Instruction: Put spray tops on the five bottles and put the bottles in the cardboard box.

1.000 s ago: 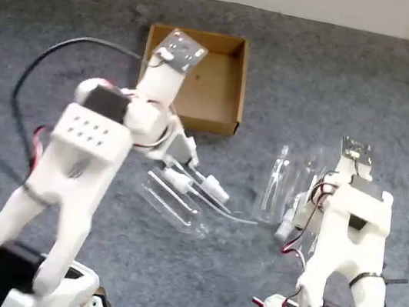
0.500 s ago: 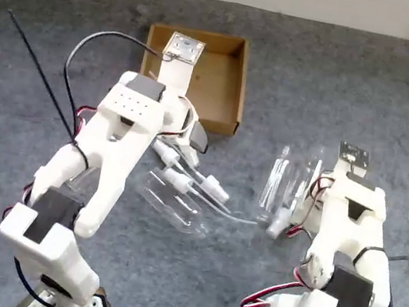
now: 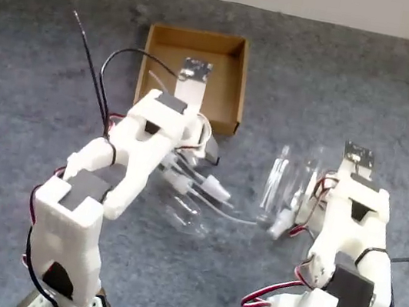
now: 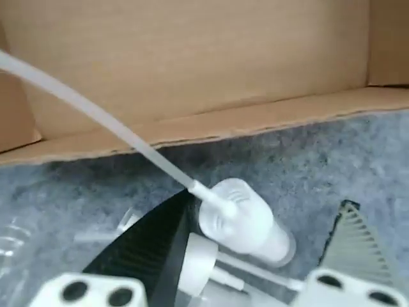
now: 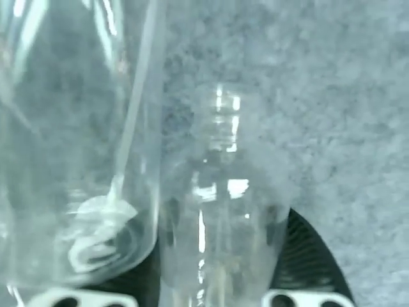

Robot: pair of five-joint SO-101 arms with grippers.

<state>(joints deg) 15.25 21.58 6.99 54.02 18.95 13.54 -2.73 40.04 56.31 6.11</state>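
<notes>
The cardboard box (image 3: 238,89) stands open at the back of the grey mat. Just in front of its near wall (image 4: 211,125), my left gripper (image 4: 255,240) is part open around a white spray top (image 4: 239,220), whose thin tube (image 4: 96,115) slants up over the box. A second spray top (image 4: 198,262) lies under it. My right gripper (image 5: 220,256) is shut on a clear capless bottle (image 5: 220,192) lying on the mat. Beside it lies a bottle (image 5: 77,128) with a spray top and tube seen through it. In the high view the right gripper (image 3: 305,204) sits at these two bottles (image 3: 274,180).
A clear bottle (image 3: 180,212) lies on the mat under the left arm, with loose spray tops (image 3: 211,186) and their tubes between the arms. Another spray top (image 3: 278,226) rests by the right arm. Black cables loop above the left arm.
The left arm has stretched forward and swung right, bringing its gripper to the box's front wall and down over a spray top. The right arm shifted slightly onto the bottles and then held still.
</notes>
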